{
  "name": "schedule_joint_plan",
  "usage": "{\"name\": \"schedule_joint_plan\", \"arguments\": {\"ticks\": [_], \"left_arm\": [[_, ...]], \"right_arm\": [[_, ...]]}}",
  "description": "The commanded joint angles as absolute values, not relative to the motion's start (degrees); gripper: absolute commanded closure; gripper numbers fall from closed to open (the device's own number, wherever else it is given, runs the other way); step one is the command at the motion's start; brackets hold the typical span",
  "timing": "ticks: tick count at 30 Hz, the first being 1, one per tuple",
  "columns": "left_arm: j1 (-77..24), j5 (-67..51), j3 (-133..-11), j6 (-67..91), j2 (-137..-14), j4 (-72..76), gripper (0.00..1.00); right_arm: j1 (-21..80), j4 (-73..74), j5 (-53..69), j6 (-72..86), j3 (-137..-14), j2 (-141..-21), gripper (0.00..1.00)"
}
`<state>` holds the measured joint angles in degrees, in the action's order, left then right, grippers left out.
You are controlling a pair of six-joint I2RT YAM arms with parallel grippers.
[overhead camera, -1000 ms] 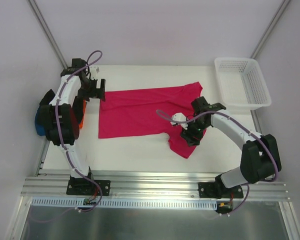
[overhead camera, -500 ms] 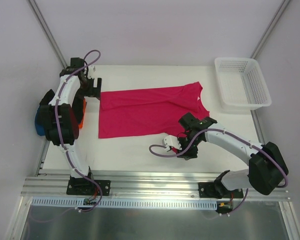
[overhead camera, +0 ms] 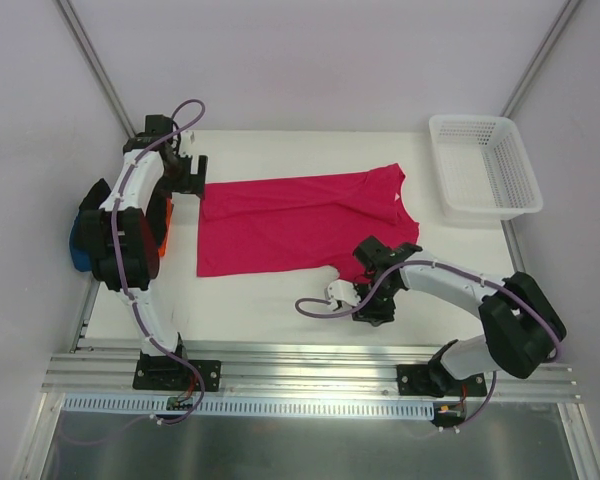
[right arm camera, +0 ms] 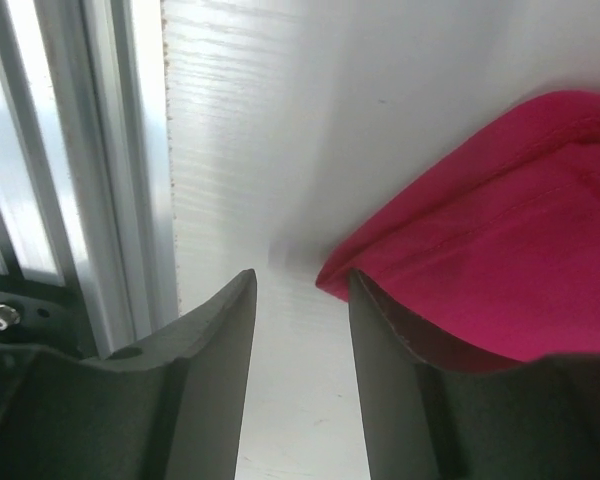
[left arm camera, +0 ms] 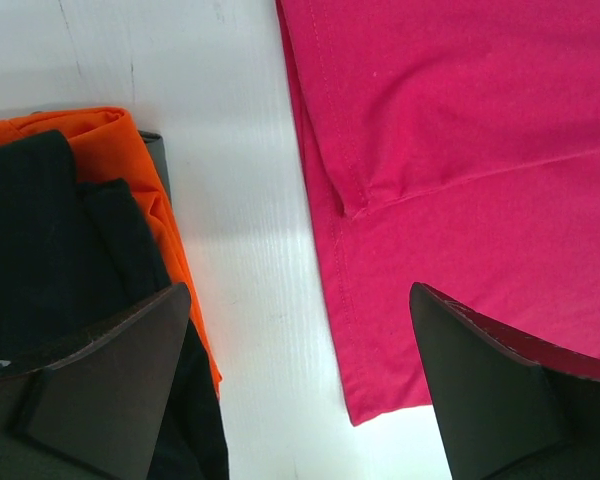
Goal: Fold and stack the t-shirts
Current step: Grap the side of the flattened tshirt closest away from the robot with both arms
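A crimson-pink t-shirt [overhead camera: 300, 220] lies spread flat on the white table [overhead camera: 250, 300]. My left gripper [overhead camera: 193, 178] hovers at its far-left corner. In the left wrist view this gripper [left arm camera: 300, 290] is wide open, with bare table and the shirt's hem corner [left arm camera: 380, 390] between its fingers. My right gripper [overhead camera: 372, 303] sits low at the shirt's near-right part. In the right wrist view it [right arm camera: 302, 274] is open with a narrow gap over bare table. The pink cloth edge [right arm camera: 460, 270] lies just beside and past its right finger. Orange [left arm camera: 130, 170] and black [left arm camera: 40, 260] shirts lie piled at the left.
A white mesh basket [overhead camera: 472, 119] stands at the far right. The pile at the table's left edge also shows blue cloth [overhead camera: 77, 250], partly behind my left arm. An aluminium rail [right arm camera: 90, 170] runs along the table's near edge, close to my right gripper.
My right gripper has come off the shirt's right side toward the near edge and its jaws have narrowed. The left gripper has barely shifted at the far-left corner.
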<state>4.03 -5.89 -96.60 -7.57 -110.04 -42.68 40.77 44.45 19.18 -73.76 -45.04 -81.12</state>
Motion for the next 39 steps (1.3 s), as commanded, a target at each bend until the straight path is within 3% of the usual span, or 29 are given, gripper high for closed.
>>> {"name": "schedule_joint_plan", "arguments": {"ticks": [1, 4, 7, 8, 23, 29, 34, 39], "left_arm": [[3.6, -6.4, -96.0, -6.2, -108.1, -43.1, 0.07], [3.5, -6.4, -94.8, -5.9, -107.4, -43.0, 0.08], [3.3, -5.5, -92.7, -6.6, -106.4, -42.9, 0.08], [3.2, -5.0, -92.0, -7.7, -105.7, -42.8, 0.09], [3.1, -7.3, -63.3, -38.8, -85.3, -34.4, 0.17], [3.1, -11.0, -63.8, -33.8, -87.4, -38.7, 0.17], [3.3, -21.5, -68.8, -25.7, -93.3, -49.3, 0.34], [3.2, -27.6, -69.2, -21.3, -96.0, -51.6, 0.4]], "right_arm": [[41.0, 41.4, 18.3, -73.2, -44.7, -82.6, 0.56], [41.0, 40.0, 17.3, -73.1, -44.7, -83.8, 0.66], [41.0, 38.9, 16.6, -72.6, -45.5, -84.3, 0.87], [41.0, 38.9, 16.4, -71.9, -46.0, -83.8, 0.99], [37.0, 47.9, 13.9, -67.3, -64.7, -81.3, 1.0], [36.4, 46.9, 13.7, -66.5, -64.9, -83.4, 0.99], [35.9, 46.4, 13.7, -65.7, -66.5, -85.0, 0.99], [35.8, 46.5, 13.7, -65.7, -67.8, -86.2, 0.99]]}}
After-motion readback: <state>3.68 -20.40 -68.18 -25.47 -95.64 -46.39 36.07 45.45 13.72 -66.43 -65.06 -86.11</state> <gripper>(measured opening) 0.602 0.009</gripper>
